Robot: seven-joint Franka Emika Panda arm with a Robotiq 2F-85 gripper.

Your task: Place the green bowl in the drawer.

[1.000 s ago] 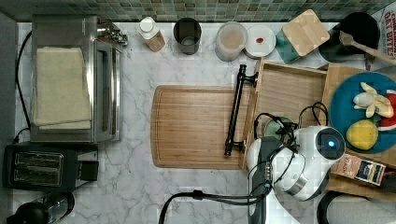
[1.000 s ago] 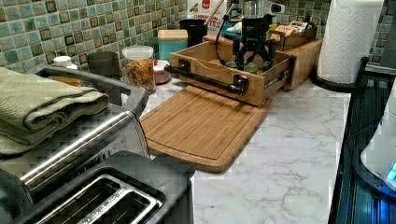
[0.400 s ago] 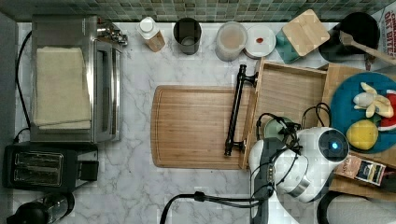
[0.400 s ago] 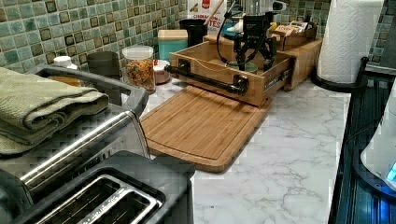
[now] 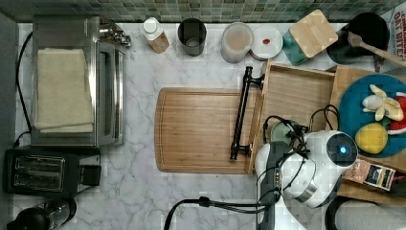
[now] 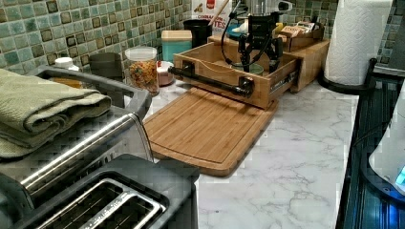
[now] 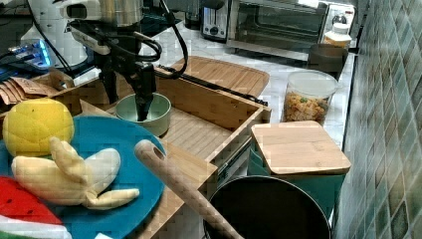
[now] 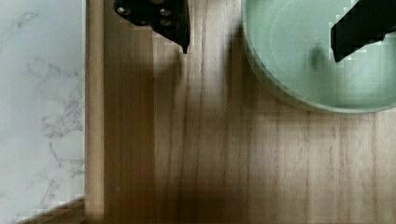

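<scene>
looking down the wrist view, i see my gripper (image 8: pixel 261 35) with its fingers spread apart, one finger (image 8: pixel 161 16) over bare wood and the other inside the green bowl (image 8: pixel 308 60); nothing is clamped; the green bowl (image 7: pixel 144 113) sits upright on the floor of the drawer (image 7: pixel 209 130), toward the side with the handle; in the top view the drawer (image 5: pixel 297 91) lies just right of the cutting board (image 5: pixel 201 129), its black handle (image 5: pixel 241 112) between them.
</scene>
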